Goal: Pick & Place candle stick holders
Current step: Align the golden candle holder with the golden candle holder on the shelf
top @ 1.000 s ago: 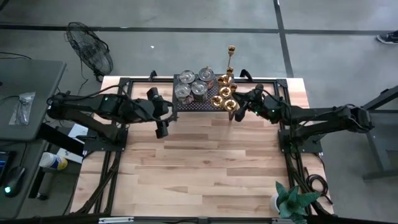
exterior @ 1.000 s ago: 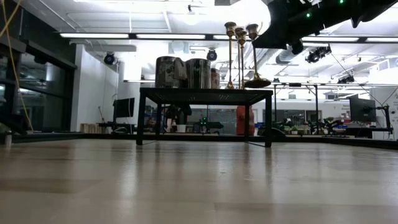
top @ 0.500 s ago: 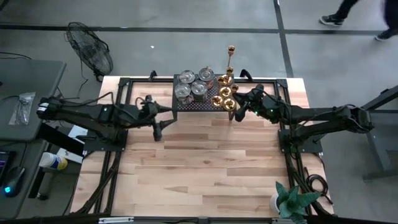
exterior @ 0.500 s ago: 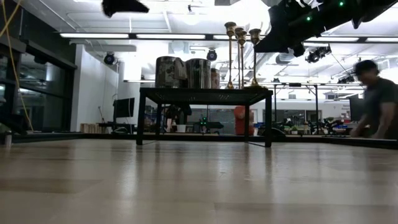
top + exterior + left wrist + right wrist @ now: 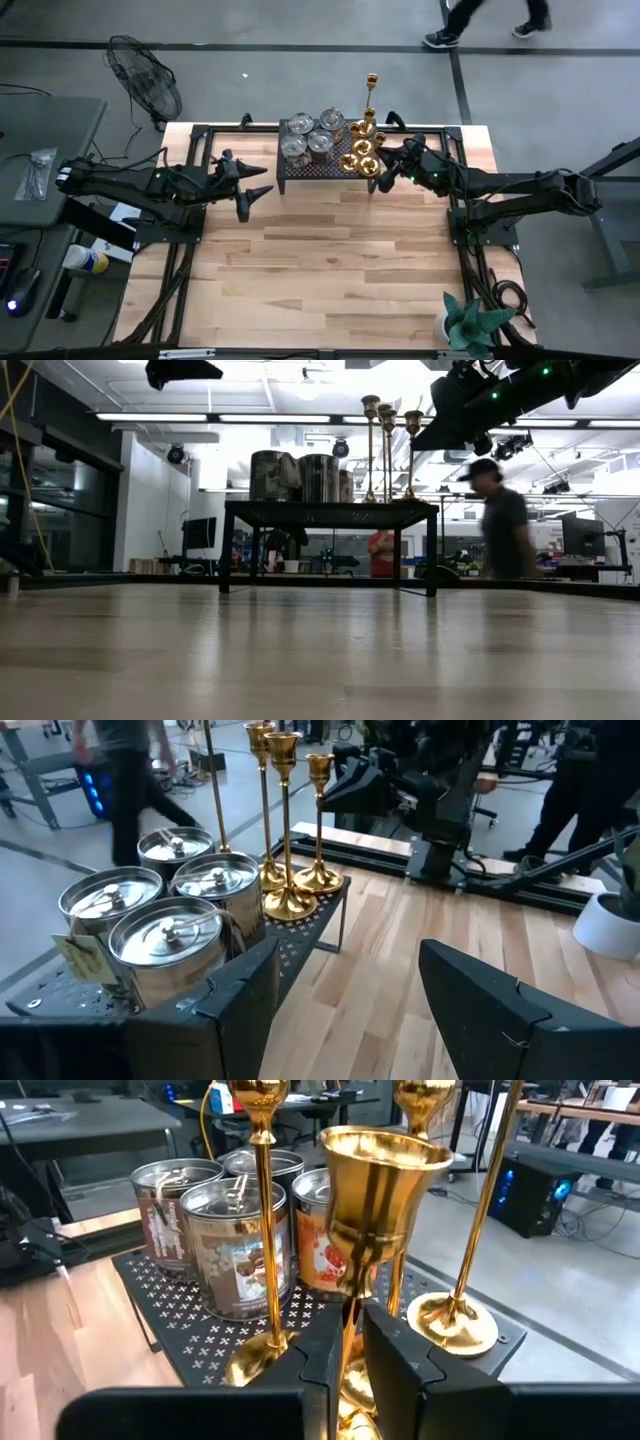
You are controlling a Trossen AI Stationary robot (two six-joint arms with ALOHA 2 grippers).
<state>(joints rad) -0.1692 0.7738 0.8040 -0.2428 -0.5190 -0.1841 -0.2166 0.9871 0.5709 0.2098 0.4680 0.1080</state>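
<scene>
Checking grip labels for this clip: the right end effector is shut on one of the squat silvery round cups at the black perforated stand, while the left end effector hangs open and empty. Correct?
Not quite. The right end effector is shut on the stem of a shiny brass candlestick, not a silvery cup, as the right wrist view shows. The rest stands: it is at the black perforated metal stand, and the left end effector hangs open and empty.

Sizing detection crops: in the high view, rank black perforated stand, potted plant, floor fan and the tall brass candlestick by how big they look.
1. Black perforated stand.
2. Floor fan and potted plant: too alike in footprint to rank.
4. Tall brass candlestick, a thin sliver seen from above.
The fan stands on the floor, farther from the camera, so it may look smaller than it is.
</scene>
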